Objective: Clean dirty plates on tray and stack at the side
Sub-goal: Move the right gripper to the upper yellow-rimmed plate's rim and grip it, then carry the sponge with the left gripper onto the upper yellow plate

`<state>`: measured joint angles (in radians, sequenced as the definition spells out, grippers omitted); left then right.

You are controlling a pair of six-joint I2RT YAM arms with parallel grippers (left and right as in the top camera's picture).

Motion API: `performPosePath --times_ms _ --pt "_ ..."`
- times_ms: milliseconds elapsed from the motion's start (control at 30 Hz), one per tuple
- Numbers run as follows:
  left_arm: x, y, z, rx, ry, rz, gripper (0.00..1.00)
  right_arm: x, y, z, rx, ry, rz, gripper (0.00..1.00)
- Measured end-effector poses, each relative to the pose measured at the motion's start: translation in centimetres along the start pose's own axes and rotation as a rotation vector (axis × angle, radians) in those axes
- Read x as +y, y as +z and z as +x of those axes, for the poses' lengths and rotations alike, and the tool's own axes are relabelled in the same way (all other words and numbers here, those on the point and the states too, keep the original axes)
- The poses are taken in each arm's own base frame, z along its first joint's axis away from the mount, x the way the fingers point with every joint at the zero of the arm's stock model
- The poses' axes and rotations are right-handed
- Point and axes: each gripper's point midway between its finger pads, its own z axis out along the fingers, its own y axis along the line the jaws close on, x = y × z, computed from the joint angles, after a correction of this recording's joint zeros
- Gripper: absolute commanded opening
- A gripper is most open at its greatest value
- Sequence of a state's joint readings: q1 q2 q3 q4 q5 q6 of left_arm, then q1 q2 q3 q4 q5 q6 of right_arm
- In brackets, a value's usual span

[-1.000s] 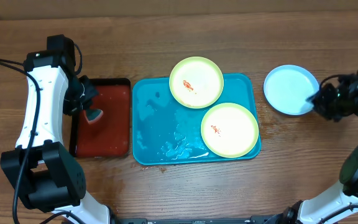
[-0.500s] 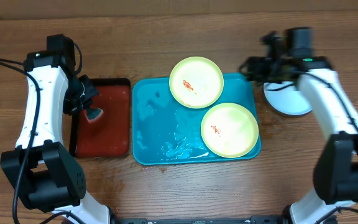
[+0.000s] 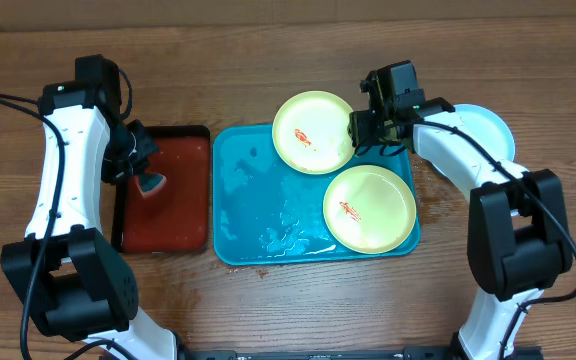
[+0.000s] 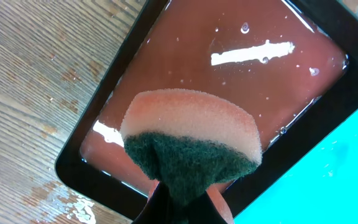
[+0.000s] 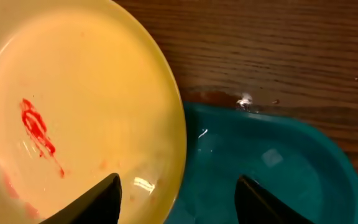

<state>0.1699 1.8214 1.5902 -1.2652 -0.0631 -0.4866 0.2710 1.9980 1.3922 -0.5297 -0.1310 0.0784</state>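
Your right gripper [image 5: 178,190] hangs fingers apart straddling the smooth yellow plate [image 3: 314,132] rim, maybe touching; left gripper [image 4: 180,208] is pinching the spongy scrubber [image 4: 191,144].

White arm links, black joints, black cables

I can read no lettering, label, brand or number anywhere from here, not on the plates, either tray, the sponge or the arms.
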Motion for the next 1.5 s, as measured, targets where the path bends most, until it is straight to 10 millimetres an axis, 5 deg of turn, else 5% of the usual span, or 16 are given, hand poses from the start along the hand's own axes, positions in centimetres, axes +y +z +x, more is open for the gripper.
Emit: performPosePath --times_ms 367,533,767,1167,1500 --pt "0.0 0.0 0.0 -0.001 0.0 0.0 0.04 1.9 2.3 0.5 0.005 -0.029 -0.041 0.4" --pt "0.0 0.0 0.0 -0.001 0.0 0.0 0.04 1.6 3.1 1.1 0.025 0.003 -0.035 0.04" --pt "0.0 0.0 0.0 -0.001 0.0 0.001 0.04 3.3 3.0 1.8 0.06 0.038 -0.119 0.04" --pt "-1.4 0.0 0.4 0.012 0.034 0.054 0.04 9.6 2.6 7.4 0.268 0.075 -0.171 0.04" --pt "-8.8 1.5 5.7 0.108 0.289 0.251 0.04 10.1 2.7 7.4 0.262 0.195 -0.122 0.04"
